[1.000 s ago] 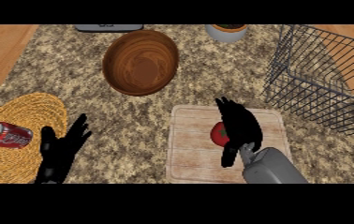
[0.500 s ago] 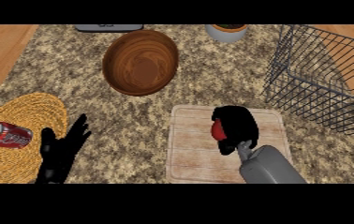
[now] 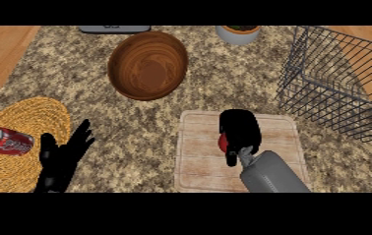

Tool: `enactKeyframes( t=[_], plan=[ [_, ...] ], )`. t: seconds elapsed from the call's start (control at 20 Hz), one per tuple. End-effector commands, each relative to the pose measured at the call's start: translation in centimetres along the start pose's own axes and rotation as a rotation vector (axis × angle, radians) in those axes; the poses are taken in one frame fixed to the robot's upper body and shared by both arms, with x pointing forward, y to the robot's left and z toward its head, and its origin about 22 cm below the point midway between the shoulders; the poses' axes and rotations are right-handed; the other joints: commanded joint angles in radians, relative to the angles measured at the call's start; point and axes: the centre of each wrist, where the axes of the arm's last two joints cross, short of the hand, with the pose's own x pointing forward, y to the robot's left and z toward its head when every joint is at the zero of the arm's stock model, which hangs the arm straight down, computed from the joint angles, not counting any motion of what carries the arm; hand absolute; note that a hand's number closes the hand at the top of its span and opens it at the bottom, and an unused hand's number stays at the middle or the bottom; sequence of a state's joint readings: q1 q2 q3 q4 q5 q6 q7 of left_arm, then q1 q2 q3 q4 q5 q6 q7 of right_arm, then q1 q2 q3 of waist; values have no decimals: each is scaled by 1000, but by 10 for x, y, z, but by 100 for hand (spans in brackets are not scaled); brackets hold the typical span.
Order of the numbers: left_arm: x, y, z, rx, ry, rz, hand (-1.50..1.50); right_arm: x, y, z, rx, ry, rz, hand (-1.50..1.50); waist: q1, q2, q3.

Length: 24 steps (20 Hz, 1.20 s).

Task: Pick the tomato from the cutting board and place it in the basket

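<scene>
Left hand: the left hand [image 3: 62, 158] shows low on the left side, fingers straight and spread, holding nothing. It rests by the edge of the yellow woven mat [image 3: 36, 118].
Right hand: the right hand [image 3: 240, 131] is over the cutting board [image 3: 200, 153], with its fingers curled down around the tomato [image 3: 222, 142].
Tomato: only a small red bit peeks out at the left side of the hand. It is over the middle of the board. I cannot tell if it touches the wood.
Can: a red can [image 3: 15, 141] lies on its side on the yellow mat.
Basket: the wire basket [image 3: 327, 84] stands to the right, just past the board's far corner.
Bowl: a brown wooden bowl [image 3: 148, 65] sits farther back, left of the middle.
Far edge: a small pot [image 3: 238, 32] and a gray thing [image 3: 115, 29] are at the back.
</scene>
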<state>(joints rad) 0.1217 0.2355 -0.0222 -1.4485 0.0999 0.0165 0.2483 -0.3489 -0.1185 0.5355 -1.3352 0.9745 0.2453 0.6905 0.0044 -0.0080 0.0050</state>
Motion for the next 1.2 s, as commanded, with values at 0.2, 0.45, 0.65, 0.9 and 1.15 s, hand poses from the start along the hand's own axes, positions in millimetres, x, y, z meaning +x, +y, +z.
enactKeyframes(
  t=[0.2,0.45,0.65,0.9,1.15],
  plan=[
    [-13,-10,4,-17,55,-18,0,51,0,-15,-69,290,-114,150,22,12,-5],
    [-9,-12,-4,-1,72,4,0,68,-26,4,-250,268,-206,150,0,6,-5],
    [-20,2,2,10,83,2,0,60,-83,23,-504,151,-699,150,-12,-2,-1],
    [-12,-7,4,30,88,2,0,64,-137,46,-767,103,-803,150,-12,0,-5],
    [-5,7,4,3,66,8,0,64,-183,75,-848,213,-831,150,-10,-1,-6]
  ],
)
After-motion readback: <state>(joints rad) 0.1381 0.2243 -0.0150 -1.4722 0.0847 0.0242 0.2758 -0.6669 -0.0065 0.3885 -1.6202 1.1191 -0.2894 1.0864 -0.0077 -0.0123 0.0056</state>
